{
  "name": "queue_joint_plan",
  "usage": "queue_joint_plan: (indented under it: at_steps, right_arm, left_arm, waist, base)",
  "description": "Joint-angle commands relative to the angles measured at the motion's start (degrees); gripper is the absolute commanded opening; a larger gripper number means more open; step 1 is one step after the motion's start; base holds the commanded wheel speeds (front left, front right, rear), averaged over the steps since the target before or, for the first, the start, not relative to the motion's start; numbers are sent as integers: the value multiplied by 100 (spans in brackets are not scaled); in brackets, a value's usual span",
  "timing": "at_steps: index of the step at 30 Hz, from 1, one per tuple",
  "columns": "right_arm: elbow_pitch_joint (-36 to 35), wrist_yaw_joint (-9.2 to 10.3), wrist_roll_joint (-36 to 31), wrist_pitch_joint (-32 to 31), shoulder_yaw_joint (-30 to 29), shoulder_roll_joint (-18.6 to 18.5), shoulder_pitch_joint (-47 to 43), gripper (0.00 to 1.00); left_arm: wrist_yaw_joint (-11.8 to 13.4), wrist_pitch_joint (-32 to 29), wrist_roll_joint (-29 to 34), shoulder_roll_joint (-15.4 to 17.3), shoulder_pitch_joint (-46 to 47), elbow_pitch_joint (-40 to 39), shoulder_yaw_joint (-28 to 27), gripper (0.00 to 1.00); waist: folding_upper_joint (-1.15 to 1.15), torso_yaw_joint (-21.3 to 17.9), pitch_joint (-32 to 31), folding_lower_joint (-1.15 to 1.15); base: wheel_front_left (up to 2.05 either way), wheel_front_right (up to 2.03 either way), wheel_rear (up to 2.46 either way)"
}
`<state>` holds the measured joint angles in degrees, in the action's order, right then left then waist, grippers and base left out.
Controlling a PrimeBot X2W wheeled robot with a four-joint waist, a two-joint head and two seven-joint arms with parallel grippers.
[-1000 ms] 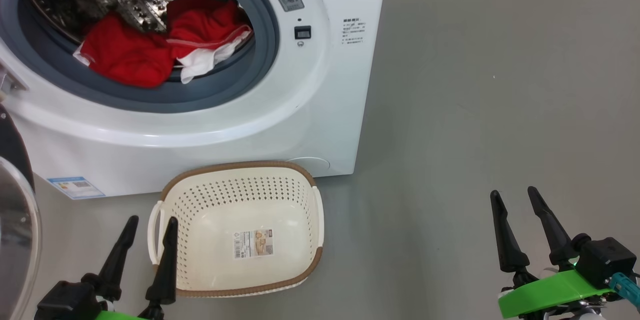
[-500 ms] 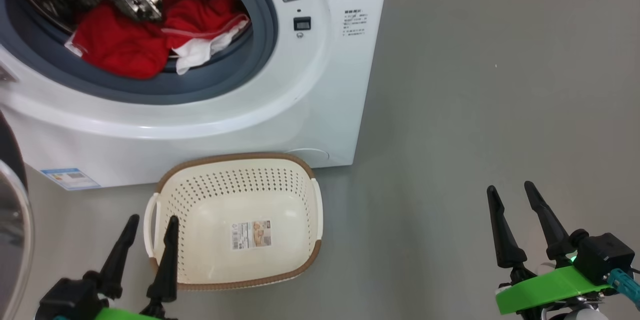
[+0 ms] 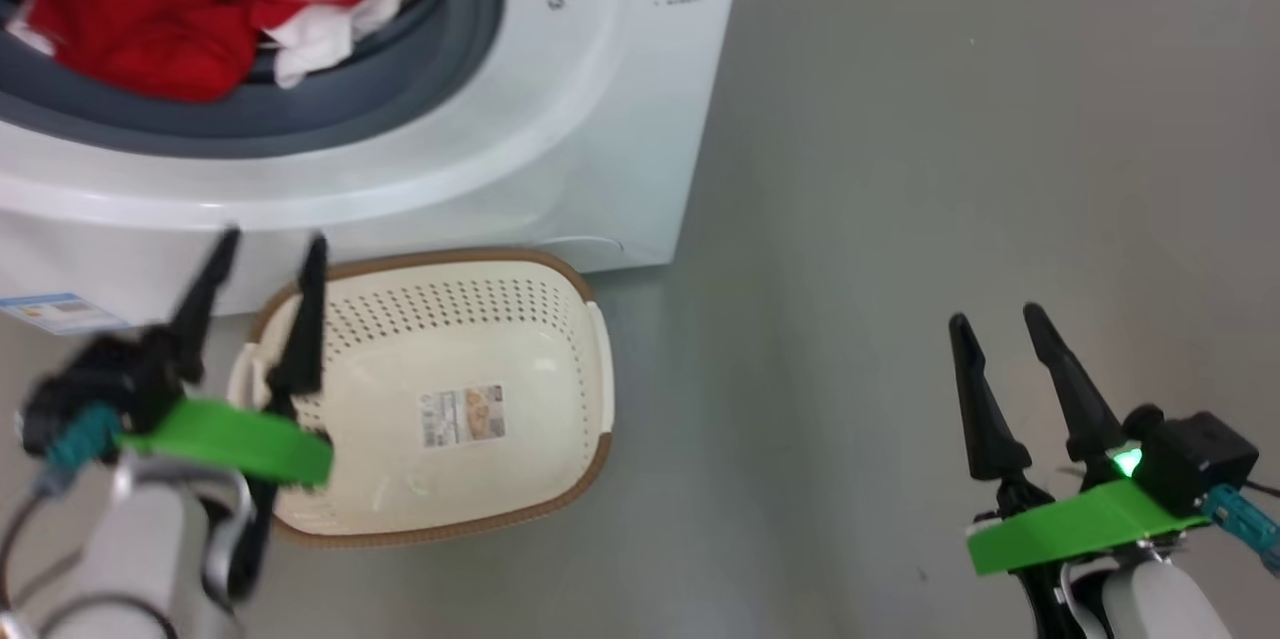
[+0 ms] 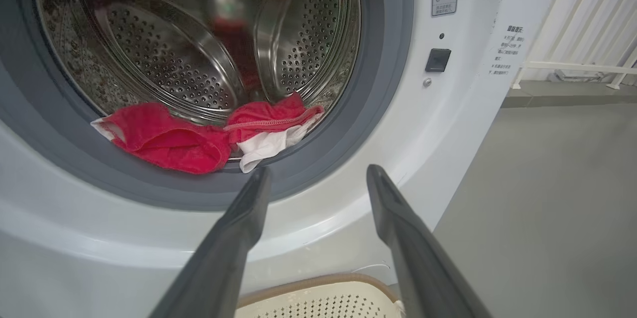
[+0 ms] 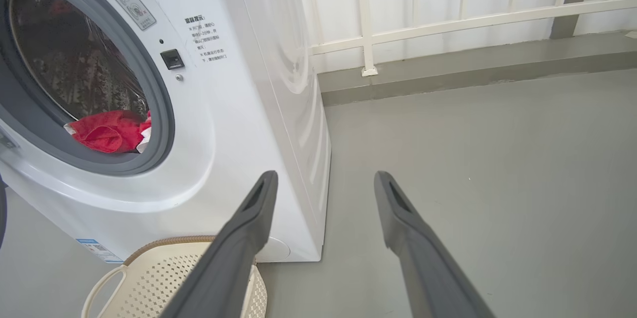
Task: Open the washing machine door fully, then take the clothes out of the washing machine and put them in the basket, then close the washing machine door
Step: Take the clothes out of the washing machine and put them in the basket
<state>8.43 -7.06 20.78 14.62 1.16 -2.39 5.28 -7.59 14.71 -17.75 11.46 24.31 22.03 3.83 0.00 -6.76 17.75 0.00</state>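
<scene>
While clothes (image 4: 179, 139) lie at washing machine (image 4: 448, 134) mouth | left claw (image 3: 274, 239) open, aimed there | right claw (image 3: 995, 316) open, idle | basket (image 3: 440, 260) just below, ready to catch.

Grey floor (image 3: 900, 169) carries washing machine (image 3: 620, 119); basket (image 3: 450, 314) just before it, perhaps touching.

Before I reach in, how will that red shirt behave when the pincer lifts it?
Probably floppy: the red shirt lies crumpled in folds over the grey seal, so it should sag and trail. Likely light, since it looks like thin fabric. The white cloth touches it and may drag along.
</scene>
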Motion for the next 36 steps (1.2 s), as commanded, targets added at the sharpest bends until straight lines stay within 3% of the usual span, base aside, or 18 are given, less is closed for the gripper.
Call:
queue_joint_plan:
  at_steps: [1,20,28,36]
  right_arm:
    - [-153,-43,70,38,224,-49,209,100]
    - [-284,-43,462,38,677,-49,520,100]
    - [-366,-43,590,38,853,-49,638,100]
    - [-451,-43,678,38,986,-49,761,100]
  left_arm:
    - [10,29,79,276,501,133,-153,100]
    - [10,29,-315,1085,3464,3024,176,100]
    - [10,21,-255,1543,4430,4059,505,100]
    - [143,-38,-56,1773,5245,4731,704,100]
  waist:
    - [0,-323,331,0]
    - [0,-1195,1223,0]
    - [0,-1389,1636,0]
    - [0,-1516,1962,0]
  base:
    - [0,0,0]
    - [0,0,0]
    - [0,0,0]
    - [0,0,0]
